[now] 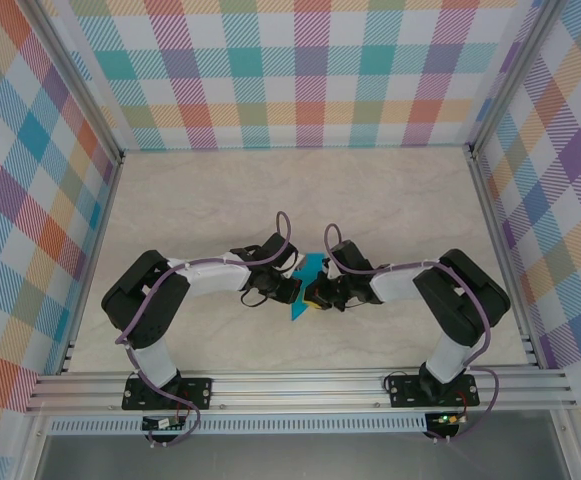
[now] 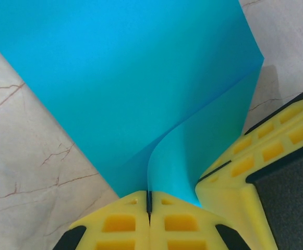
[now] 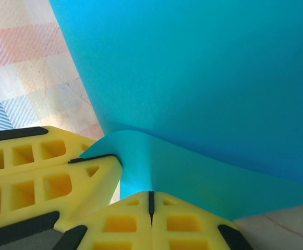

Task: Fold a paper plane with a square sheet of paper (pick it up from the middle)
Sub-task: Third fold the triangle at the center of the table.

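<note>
As both sit tip to tip at mid table [image 1: 200,200], L gripper [image 2: 149,202] is clamped shut on the teal square sheet of paper [image 2: 141,78], R gripper [image 3: 151,202] pinched shut on the same edge just beside it; sheet curls betw. them

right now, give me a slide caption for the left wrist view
Left claw and right claw, both shut on a curled edge of the teal-blue paper, marbled table behind.
</note>
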